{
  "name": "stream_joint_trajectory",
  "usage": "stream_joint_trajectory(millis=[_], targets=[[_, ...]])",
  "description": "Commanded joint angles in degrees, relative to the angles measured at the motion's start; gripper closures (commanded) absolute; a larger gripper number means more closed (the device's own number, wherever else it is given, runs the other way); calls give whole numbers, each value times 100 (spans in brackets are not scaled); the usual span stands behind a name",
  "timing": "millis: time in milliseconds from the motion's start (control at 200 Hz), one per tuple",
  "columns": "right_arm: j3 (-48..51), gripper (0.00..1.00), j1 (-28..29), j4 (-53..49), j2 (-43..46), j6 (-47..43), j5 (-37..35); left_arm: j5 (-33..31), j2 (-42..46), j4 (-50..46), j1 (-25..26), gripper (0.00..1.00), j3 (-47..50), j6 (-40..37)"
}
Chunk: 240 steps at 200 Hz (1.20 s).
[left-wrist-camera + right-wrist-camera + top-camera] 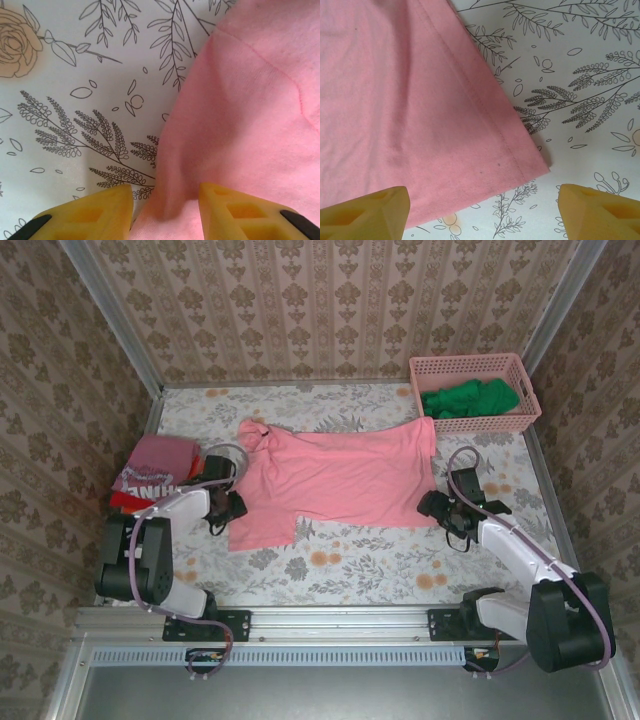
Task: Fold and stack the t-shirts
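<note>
Salmon-pink t-shirt (340, 475), soft, seemingly cotton

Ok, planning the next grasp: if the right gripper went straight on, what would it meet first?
Likely the pink t-shirt, whose hem corner lies under the open right gripper; otherwise the floral tablecloth beside it. Depth is unclear.

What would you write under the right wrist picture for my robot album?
Right gripper open above the hemmed corner of the salmon-pink t-shirt, spread on the flowery table.
</note>
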<state>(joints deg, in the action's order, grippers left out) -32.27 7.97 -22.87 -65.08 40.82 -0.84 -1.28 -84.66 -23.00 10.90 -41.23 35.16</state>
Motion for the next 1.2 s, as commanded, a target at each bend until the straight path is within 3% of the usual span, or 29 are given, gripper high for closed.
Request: stream_joint_trajectory(millis=[0,520,700,830,1195], targets=[[-59,21,72,69,-70,120,34,-16,-98,23,17,60,-151,-75],[-103,21,117,174,-259,111,40,-226,-349,-59,-40,65,-364,-211],[-106,21,117,94,-212,121,11,34,-528,159,-61,77,-282,-142],[-104,22,117,-78,-75,221,-266,284,-474,520,-136,100,-59,-6],[-148,42,117,-238,-458,246,-360,378,-364,623,-145,100,53,52]])
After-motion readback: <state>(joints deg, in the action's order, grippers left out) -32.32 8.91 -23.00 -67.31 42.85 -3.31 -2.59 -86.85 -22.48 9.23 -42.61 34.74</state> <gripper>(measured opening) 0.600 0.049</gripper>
